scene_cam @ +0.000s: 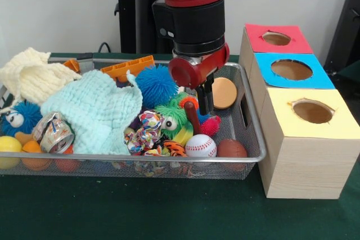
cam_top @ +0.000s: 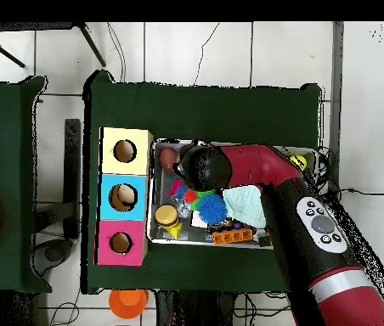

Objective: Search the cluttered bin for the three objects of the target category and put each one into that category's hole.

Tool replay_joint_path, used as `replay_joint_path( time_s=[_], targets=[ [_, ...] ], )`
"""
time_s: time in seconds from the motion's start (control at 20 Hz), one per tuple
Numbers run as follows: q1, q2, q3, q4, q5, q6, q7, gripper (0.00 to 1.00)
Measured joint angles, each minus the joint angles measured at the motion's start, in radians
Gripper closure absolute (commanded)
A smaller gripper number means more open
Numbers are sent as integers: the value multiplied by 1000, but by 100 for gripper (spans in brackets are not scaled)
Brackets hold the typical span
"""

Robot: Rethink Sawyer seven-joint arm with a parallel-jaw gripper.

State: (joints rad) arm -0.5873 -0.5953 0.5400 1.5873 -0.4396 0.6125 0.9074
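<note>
Your gripper (scene_cam: 206, 98) hangs low in the bin (scene_cam: 254, 117), right half; you can't tell how wide the jaws stand, but they hold nothing. No plush toy shows clearly. The hole (scene_cam: 276, 38) sits in the red-topped box on the desk (scene_cam: 169, 212), beside the bin.

The table (scene_cam: 169, 212) has a dark green cover. Two things sit right on it. One is the bin (scene_cam: 247, 155), a wide wire basket full of toys and cloths. The other is a row of three pale wooden boxes just beside the bin, close to its side. The boxes touch each other. One box has a red top (scene_cam: 278, 39), the middle one a blue top (scene_cam: 291, 70), and the last a yellow top (scene_cam: 312, 112). Each top has a round hole.
</note>
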Motion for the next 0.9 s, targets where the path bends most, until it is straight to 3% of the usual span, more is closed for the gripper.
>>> replay_joint_path(
  time_s=[0.9],
  targets=[
    [-62, 0, 44, -4, -106, -79, 0, 100]
  ],
)
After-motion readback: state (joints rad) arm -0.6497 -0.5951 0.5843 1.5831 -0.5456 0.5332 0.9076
